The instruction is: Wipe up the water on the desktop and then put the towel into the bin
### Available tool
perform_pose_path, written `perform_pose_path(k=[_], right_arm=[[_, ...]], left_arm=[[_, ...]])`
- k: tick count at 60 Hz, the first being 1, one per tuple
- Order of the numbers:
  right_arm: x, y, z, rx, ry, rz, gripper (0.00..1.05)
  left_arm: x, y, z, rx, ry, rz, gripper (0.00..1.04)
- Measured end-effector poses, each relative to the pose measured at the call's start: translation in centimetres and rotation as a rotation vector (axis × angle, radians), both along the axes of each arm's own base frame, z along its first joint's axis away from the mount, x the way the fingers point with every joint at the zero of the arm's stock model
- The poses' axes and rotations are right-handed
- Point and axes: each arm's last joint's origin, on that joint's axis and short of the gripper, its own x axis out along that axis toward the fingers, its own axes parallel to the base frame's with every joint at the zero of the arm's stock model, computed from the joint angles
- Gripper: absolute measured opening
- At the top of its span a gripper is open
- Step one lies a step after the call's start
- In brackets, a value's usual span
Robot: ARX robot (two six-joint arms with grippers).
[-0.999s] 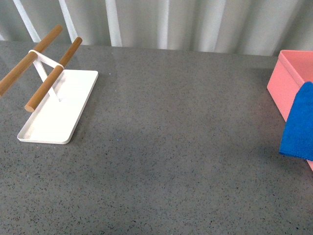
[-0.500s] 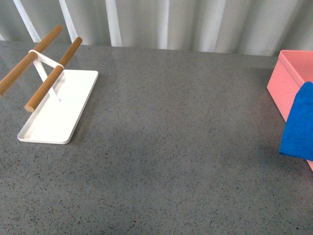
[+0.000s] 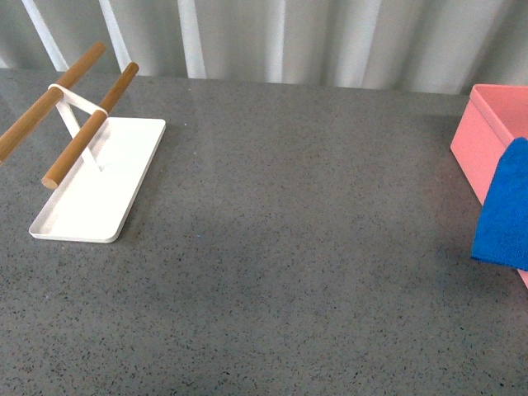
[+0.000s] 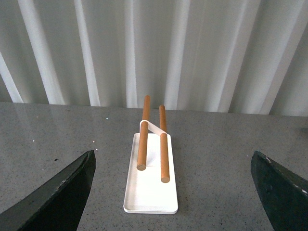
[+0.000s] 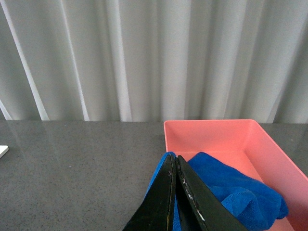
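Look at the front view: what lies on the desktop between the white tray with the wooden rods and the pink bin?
Nothing: the front view shows only bare desktop between the white tray and the bin.

The front camera looked down across the surface (image 3: 289, 247), rack (image 3: 91, 177) at ten o'clock, bin (image 3: 483, 140) at three. The left wrist camera faced that same rack (image 4: 150, 178) from farther back; the right wrist camera sat close over the bin (image 5: 226, 139).
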Motion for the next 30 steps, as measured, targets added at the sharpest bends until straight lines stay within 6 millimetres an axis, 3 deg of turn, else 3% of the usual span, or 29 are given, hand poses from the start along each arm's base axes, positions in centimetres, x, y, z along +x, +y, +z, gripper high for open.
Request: perform_pose_path(k=[11, 17, 30], right_arm=[[0.00, 0.00, 0.00, 0.000, 0.000, 0.000, 0.06], [0.00, 0.00, 0.00, 0.000, 0.000, 0.000, 0.29], [0.00, 0.00, 0.00, 0.000, 0.000, 0.000, 0.65]], left_arm=[[0.00, 0.00, 0.00, 0.000, 0.000, 0.000, 0.98], [0.00, 0.00, 0.01, 0.000, -0.001, 0.000, 0.98], [0.00, 0.00, 0.00, 0.000, 0.000, 0.000, 0.98]])
